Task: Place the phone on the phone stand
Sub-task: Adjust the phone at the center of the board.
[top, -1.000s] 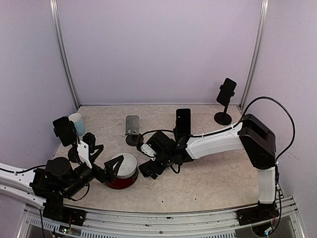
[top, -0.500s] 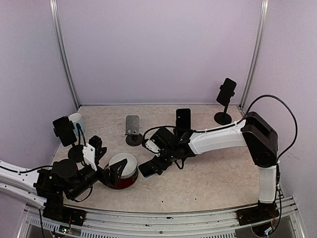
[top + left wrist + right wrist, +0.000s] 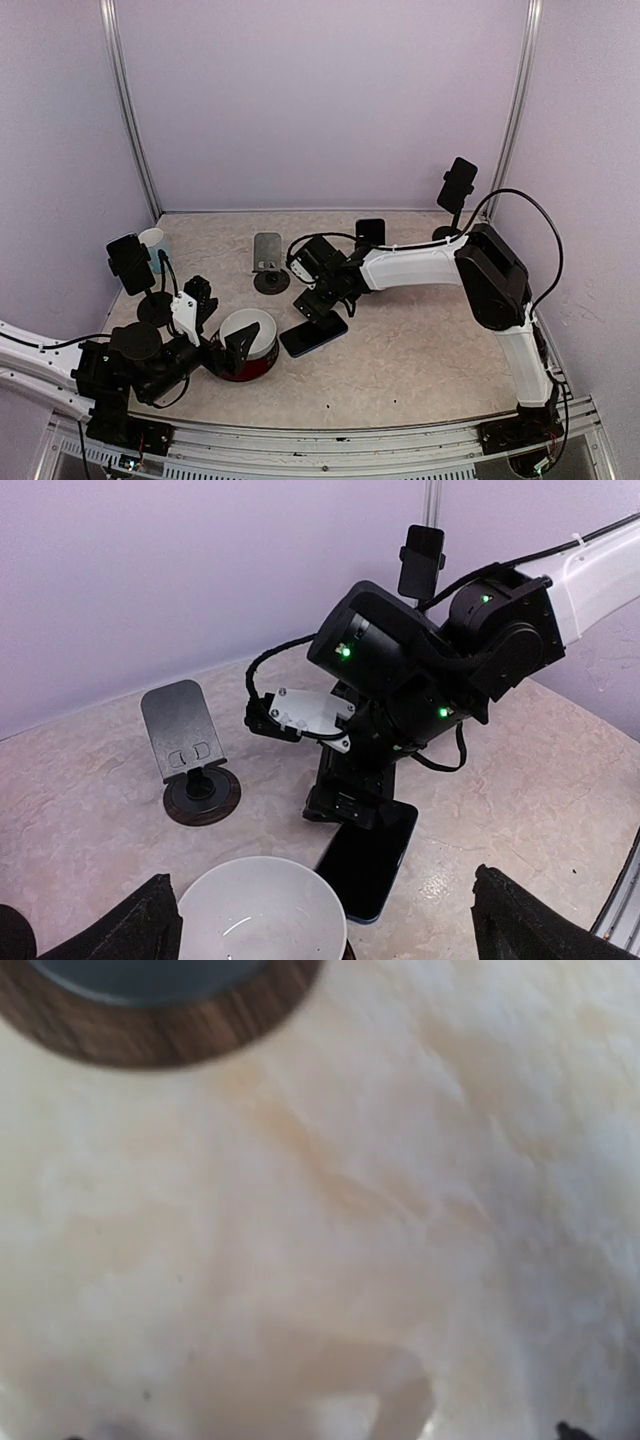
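My right end effector [image 3: 348, 802] hangs with its fingers pointing down and spread wide. Its wrist view is blurred, showing bare tabletop [image 3: 330, 1220] between them and a dark, wood-rimmed disc [image 3: 150, 980] at the top edge. It stands over the far end of the phone [image 3: 368, 858], which lies flat and dark-screened on the tabletop. I cannot tell whether the fingertips touch it.

Just left of the phone sits a white bowl [image 3: 258, 908] with a red outside, crowding that side. My left end effector [image 3: 222, 318] is raised at the bowl's left, its fingers also spread wide and open toward the bowl.

Beyond the bowl and just left of my right wrist is the stand [image 3: 268, 252], its plate bare and tilted back on a round base.

Farther out, three holders each carry a phone: a left holder [image 3: 130, 265], a middle holder [image 3: 370, 231] behind my right arm, and a corner holder [image 3: 457, 185] at the back right. A pale cup [image 3: 152, 238] stands behind the left holder.
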